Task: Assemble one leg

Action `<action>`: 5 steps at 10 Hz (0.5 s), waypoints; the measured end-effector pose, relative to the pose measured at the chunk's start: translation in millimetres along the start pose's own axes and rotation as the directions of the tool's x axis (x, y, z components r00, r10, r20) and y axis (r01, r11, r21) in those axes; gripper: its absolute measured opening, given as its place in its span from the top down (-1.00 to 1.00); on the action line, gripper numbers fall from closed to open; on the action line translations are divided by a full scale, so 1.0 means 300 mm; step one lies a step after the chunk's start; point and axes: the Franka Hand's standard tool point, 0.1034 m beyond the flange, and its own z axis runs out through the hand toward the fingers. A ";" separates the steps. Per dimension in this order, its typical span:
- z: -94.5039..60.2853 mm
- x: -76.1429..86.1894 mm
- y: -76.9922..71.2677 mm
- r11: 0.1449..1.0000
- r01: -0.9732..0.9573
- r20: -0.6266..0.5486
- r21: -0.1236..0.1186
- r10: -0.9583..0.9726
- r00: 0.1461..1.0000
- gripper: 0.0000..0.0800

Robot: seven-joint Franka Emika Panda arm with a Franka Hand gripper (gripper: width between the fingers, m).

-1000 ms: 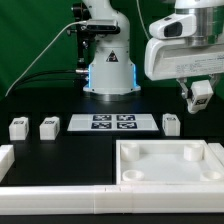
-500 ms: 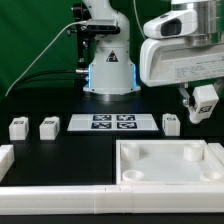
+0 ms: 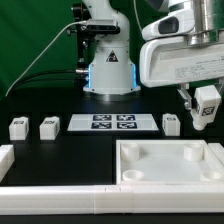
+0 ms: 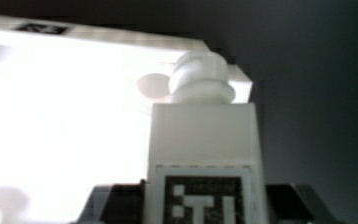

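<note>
— What moved?
— The gripper (image 3: 205, 110), clamped on the leg (image 3: 208, 98), drifted toward the exterior view's right, slightly lower.
— And the tray (image 3: 170, 178)?
— It lies under that leg; three spare legs (image 3: 17, 127) (image 3: 48, 127) (image 3: 171, 124) stand outside it.

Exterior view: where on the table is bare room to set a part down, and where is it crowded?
Free: the table patch bordered by marker board, tray and white rail. Crowded: the exterior view's right, where the end effector and its gripped leg hang near a loose leg by the tray.
</note>
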 end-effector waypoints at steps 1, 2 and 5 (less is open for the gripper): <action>-0.009 0.015 0.031 1.000 0.019 -0.007 -0.005 -0.019 1.000 0.27; -0.027 0.057 0.071 0.999 0.036 -0.017 -0.009 -0.036 0.999 0.27; -0.053 0.209 0.126 0.997 0.071 -0.059 -0.015 -0.071 0.996 0.27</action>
